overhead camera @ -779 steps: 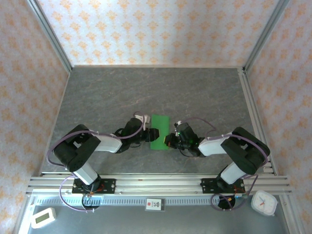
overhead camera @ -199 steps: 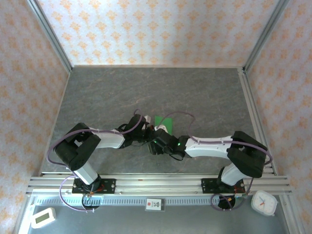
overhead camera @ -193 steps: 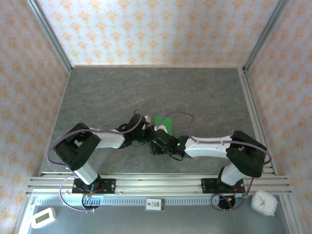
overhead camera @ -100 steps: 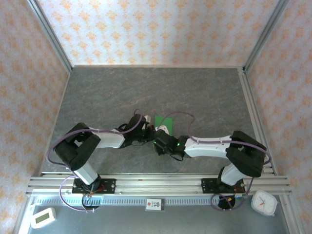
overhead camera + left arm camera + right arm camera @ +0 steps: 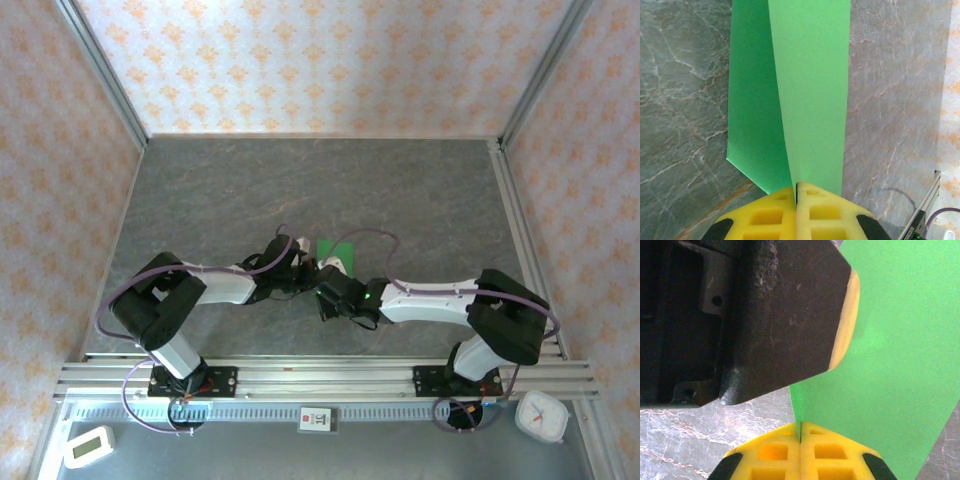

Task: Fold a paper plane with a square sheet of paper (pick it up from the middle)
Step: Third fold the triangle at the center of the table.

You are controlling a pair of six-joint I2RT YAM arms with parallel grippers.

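Observation:
The bright green sheet of paper (image 5: 333,249) is folded into a narrow strip near the table's middle, half hidden under both wrists in the top view. My left gripper (image 5: 796,187) is shut on the near edge of the paper (image 5: 810,90); one layer rises from the pinch and a darker layer lies on the table beside it. My right gripper (image 5: 800,427) is shut on an edge of the paper (image 5: 890,365), close to the left gripper's black finger (image 5: 785,315). From above, the left gripper (image 5: 305,271) and the right gripper (image 5: 324,287) almost touch.
The grey marbled table (image 5: 300,190) spreads behind the arms, walled by patterned panels. An aluminium rail (image 5: 320,378) runs along the near edge. A white clock (image 5: 541,415), a white timer (image 5: 88,446) and a small label card (image 5: 315,418) lie below the rail.
My right gripper's jaws have closed on the paper's edge over the last second, with the wrist nudged slightly. The left gripper stays shut on the paper in the same place.

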